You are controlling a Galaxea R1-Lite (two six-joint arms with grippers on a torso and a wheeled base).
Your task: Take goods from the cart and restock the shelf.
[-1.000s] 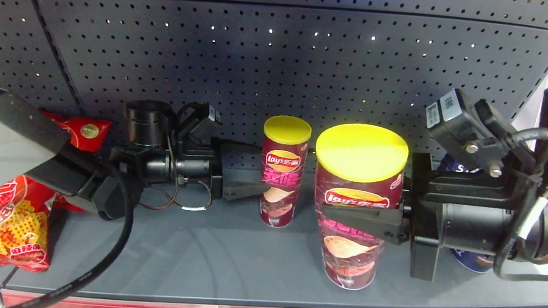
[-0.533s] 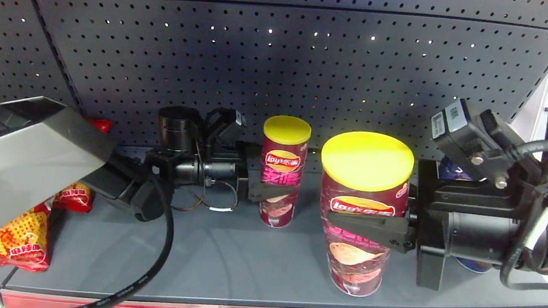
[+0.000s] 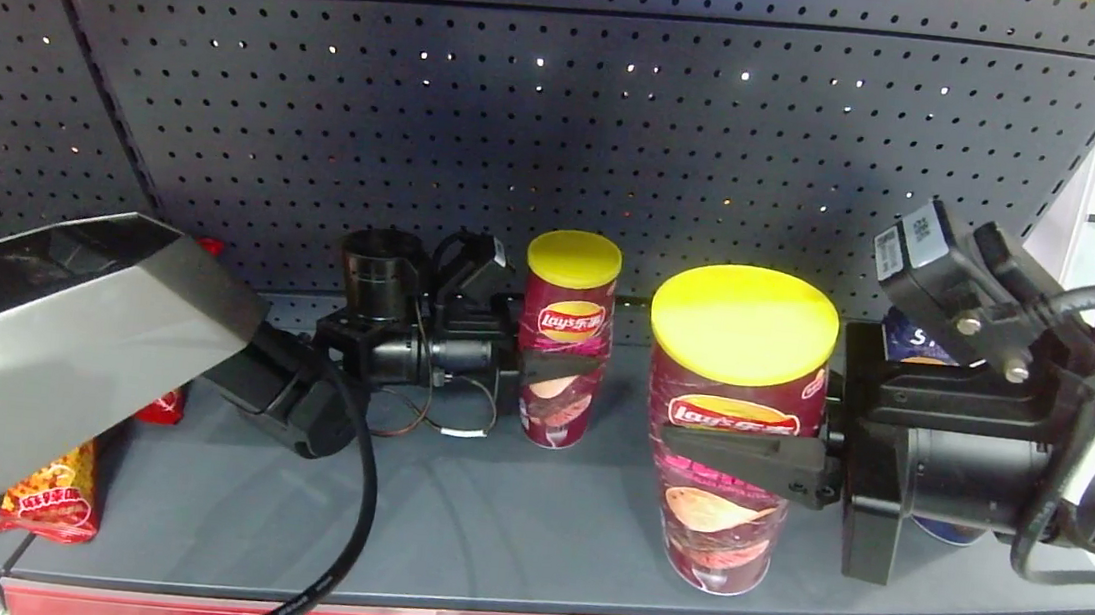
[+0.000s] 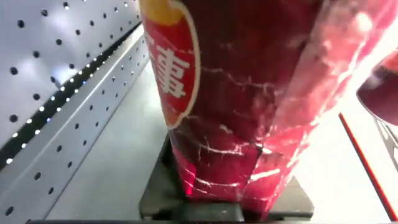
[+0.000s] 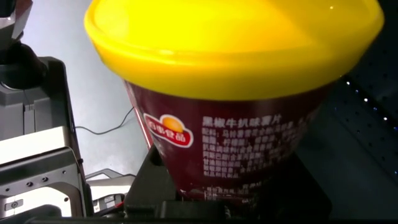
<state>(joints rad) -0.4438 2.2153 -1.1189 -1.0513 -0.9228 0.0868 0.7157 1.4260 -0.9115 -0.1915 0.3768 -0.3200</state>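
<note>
Dark shelf (image 3: 486,533), pegboard back (image 3: 523,144). Big chip can (image 3: 719,530), yellow lid, upright near the front lip at 5 o'clock on the shelf, clamped in the right hand (image 3: 696,432). Smaller chip can (image 3: 569,322) upright at 10 o'clock from it, gripped by the left hand (image 3: 557,364). Red snack bag (image 3: 52,501) at 8 o'clock.

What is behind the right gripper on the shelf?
A blue package, only its top and bottom edges showing; the right gripper, shut on the near canister, covers the rest.
</note>
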